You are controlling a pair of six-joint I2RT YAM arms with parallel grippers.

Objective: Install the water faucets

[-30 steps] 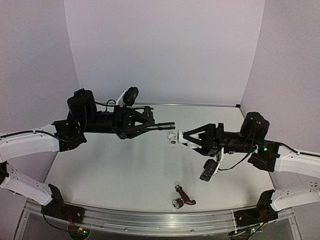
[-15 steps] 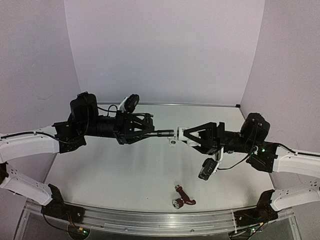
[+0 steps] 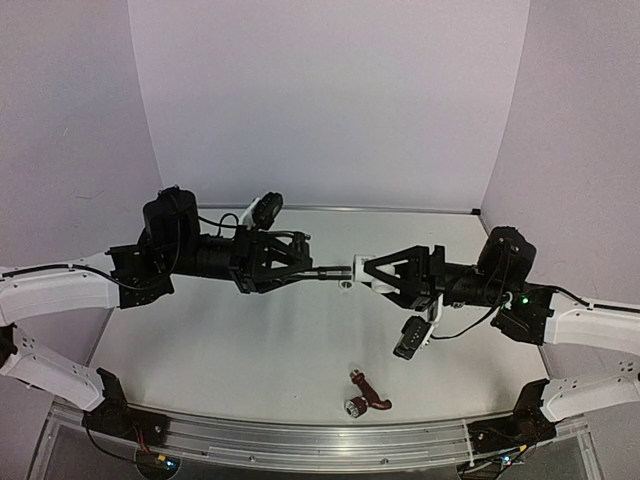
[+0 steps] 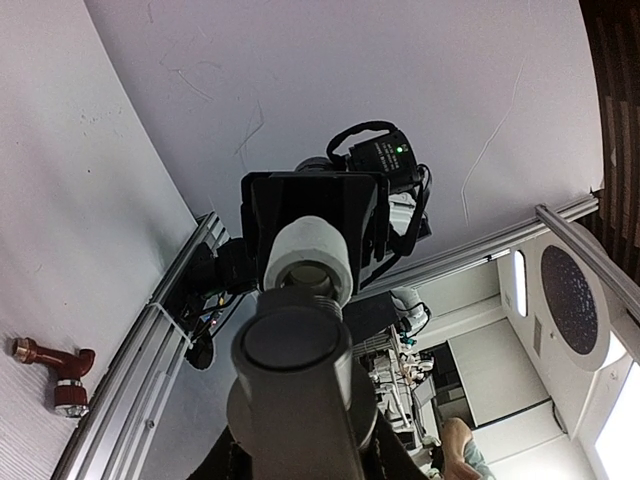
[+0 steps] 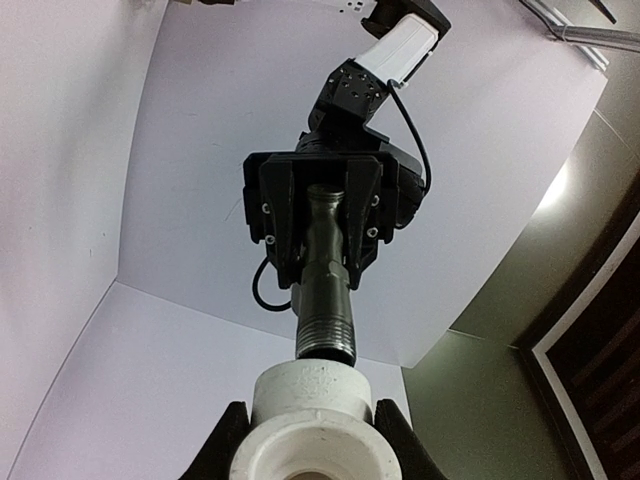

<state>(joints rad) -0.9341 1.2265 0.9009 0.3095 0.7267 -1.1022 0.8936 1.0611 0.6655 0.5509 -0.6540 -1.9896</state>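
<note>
the white elbow fitting (image 3: 350,272) hangs in the air above the middle of the counter (image 3: 230,350). it is clamped between the fingers of the right hand (image 3: 372,271), which reaches in from the fitting's right side. from the fitting's left comes the left hand (image 3: 300,268), its fingers closed tight on the dark faucet (image 3: 328,270). the faucet lies level and points straight at the fitting.

in the top view the faucet's tip meets the fitting's left opening. the right wrist view shows the faucet's threaded end right at the mouth of the fitting and lined up with it. whether the threads have gone in at all i cannot tell. in the left wrist view the faucet's round dark back end fills the foreground. the fitting's pale ring sits straight beyond it, and the black body of the right hand is behind that.

the reddish-brown faucet (image 3: 367,393) lies on the counter, much nearer the arm bases than the fitting and a little to its right. it is close to the metal rail (image 3: 300,438) at the counter's near edge, with its silvery round end on the side toward the rail. it is well apart from both hands.
</note>
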